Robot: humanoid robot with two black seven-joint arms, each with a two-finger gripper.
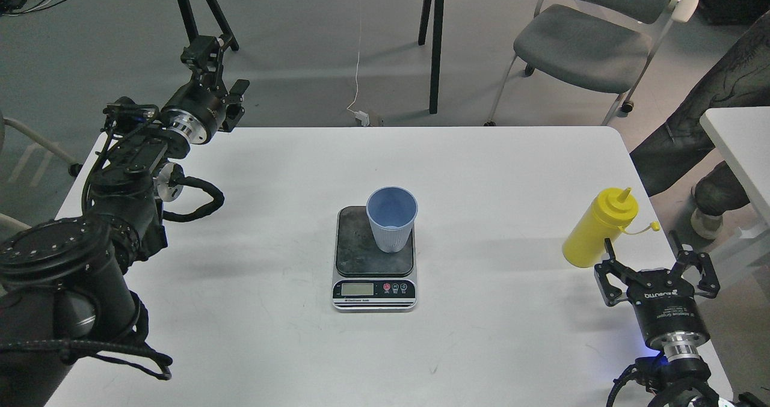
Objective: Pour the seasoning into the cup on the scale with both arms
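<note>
Here, seasoning upright, just beyond spread right tool, untouched

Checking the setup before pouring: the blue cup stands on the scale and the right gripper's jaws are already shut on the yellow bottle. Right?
Not quite. In the head view the right gripper has its jaws open beside the yellow bottle, not gripping it. The blue cup does stand on the scale.

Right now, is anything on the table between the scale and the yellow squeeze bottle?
No. In the head view, only bare white table lies between the scale and the yellow squeeze bottle.
</note>
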